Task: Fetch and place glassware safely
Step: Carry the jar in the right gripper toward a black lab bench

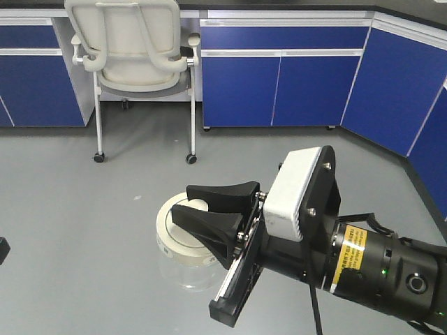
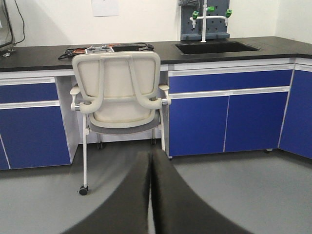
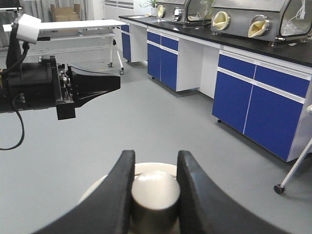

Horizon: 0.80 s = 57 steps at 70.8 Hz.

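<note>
The glassware (image 1: 170, 230) is a small clear jar with a cream-white lid, seen in the front view above the grey floor. My right gripper (image 1: 183, 202) is shut on the lid's raised centre knob. In the right wrist view the knob (image 3: 155, 195) sits pinched between both black fingers of my right gripper (image 3: 155, 158), with the lid's rim showing behind it. My left gripper (image 2: 150, 163) is shut, its two fingers pressed together with nothing between them. It also shows at the left of the right wrist view, my left gripper (image 3: 105, 83) hanging apart from the jar.
A white wheeled chair (image 1: 136, 56) stands ahead against blue cabinets (image 1: 279, 84). A black counter with a sink (image 2: 214, 47) runs above them. More blue cabinets with glove boxes (image 3: 243, 19) stand to the left beyond the chair, and a white table (image 3: 73, 24) stands far back.
</note>
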Available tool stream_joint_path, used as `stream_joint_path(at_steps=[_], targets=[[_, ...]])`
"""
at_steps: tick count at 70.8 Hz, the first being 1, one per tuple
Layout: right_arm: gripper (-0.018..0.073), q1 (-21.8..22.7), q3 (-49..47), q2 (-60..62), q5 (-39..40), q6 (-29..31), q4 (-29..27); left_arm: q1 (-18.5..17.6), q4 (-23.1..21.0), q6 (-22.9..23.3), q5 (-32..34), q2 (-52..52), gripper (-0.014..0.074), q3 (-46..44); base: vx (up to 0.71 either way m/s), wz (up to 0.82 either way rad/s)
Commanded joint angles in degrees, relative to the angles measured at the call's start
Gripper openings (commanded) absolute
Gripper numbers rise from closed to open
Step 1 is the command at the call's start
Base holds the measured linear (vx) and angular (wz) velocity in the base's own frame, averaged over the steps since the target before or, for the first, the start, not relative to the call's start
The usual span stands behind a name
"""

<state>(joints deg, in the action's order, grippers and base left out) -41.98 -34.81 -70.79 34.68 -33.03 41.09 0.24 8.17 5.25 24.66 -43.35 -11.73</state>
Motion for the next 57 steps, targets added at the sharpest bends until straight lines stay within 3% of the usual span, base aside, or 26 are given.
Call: stream_joint_path(at_steps=[1, 32, 57], targets=[[-0.0003, 0.0, -1.8, 1.7, 4.9, 0.6, -1.8, 0.0, -0.7, 0.4, 4.2, 0.2, -0.0007, -1.5, 0.41, 0.02], [-0.0003, 0.0, -1.8, 1.7, 5.0, 0.6, -1.8, 0.0, -0.7, 0.4, 4.2, 0.2, -0.0007, -1.5, 0.34, -0.05], [-0.0003, 0.0, -1.8, 1.7, 5.0, 0.6, -1.8, 0.0, -0.7, 0.4, 4.2, 0.2, -0.0007, -1.5, 0.19, -0.42]])
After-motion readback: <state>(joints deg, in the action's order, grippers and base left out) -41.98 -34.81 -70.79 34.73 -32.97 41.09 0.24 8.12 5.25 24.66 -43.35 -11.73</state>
